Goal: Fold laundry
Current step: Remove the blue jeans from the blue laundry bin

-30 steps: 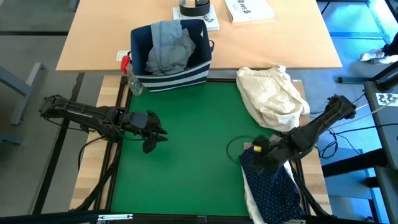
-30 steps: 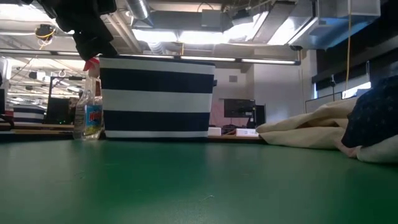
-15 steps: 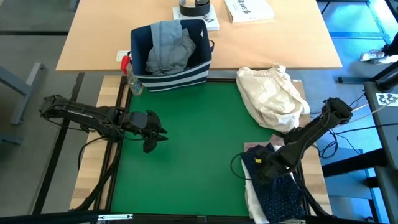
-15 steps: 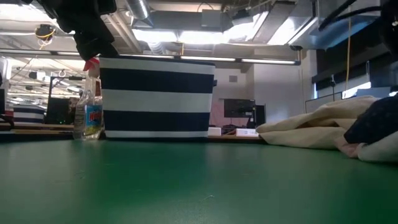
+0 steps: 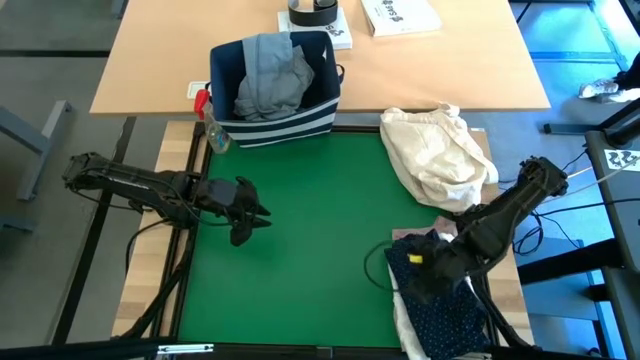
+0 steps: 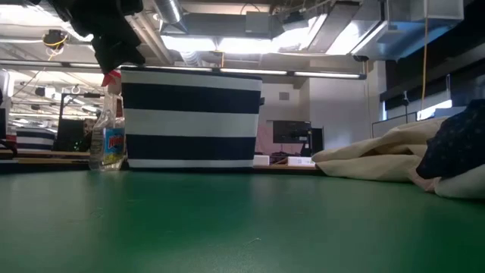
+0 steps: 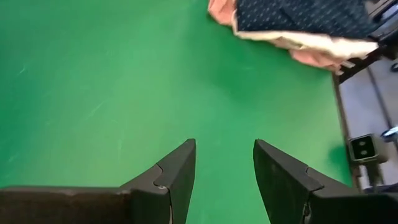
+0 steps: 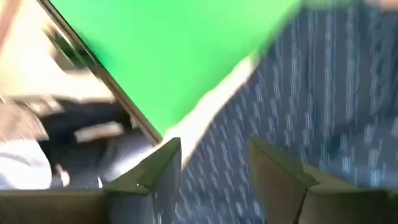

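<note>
A navy white-dotted shirt lies on top of a white shirt and a pale pink top, heaped at the green mat's near right corner. Light grey jeans lie bunched inside the striped bin at the far side. My right gripper stands open over the far left part of the navy shirt, pointing steeply down. My left gripper hovers open above the bare mat at the left, with nothing between its fingers. My right gripper stands over the navy shirt's edge beside the mat. Its fingers come from above, and nothing shows between them. The wrist view is blurred, so I cannot tell whether the fingertips touch the cloth.
A navy bin with white stripes stands at the mat's far edge, with a spray bottle on its left. A cream-beige cloth bundle lies at the far right. The middle of the green mat is bare.
My right gripper has swung from the pile's far end toward the table's near edge. It now stands over the navy shirt.
</note>
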